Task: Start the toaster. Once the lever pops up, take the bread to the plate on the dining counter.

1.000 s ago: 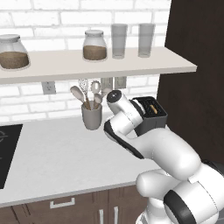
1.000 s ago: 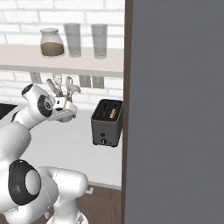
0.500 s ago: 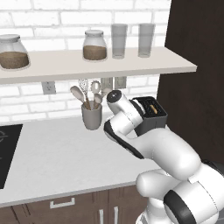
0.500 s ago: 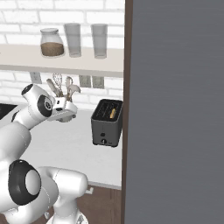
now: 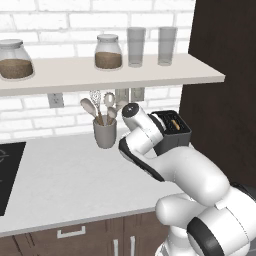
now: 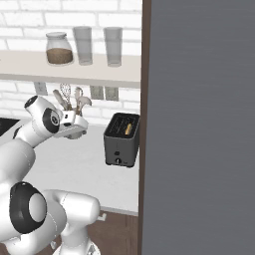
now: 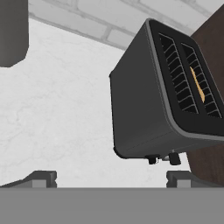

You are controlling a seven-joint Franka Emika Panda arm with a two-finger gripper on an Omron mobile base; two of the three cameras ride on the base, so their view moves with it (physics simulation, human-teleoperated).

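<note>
The dark grey toaster (image 7: 144, 100) stands on the white worktop against the brick wall, beside a tall dark cabinet. It also shows as the toaster (image 5: 176, 131) and the toaster (image 6: 121, 142). The bread (image 7: 197, 83) sits down in one top slot, with only its tan edge showing; it is the bread (image 6: 128, 129) in the right base view. My gripper (image 7: 110, 179) is open, holds nothing, and hovers short of the toaster's side. Two small knobs (image 7: 174, 158) stick out low on the toaster's end face. The plate and the dining counter are out of view.
A grey utensil holder (image 5: 105, 134) with spoons and a whisk stands left of the toaster, close to my hand. The shelf (image 5: 115, 72) above carries jars and glasses. A black cooktop (image 5: 7, 170) lies far left. The dark cabinet (image 6: 199, 124) walls off the right side.
</note>
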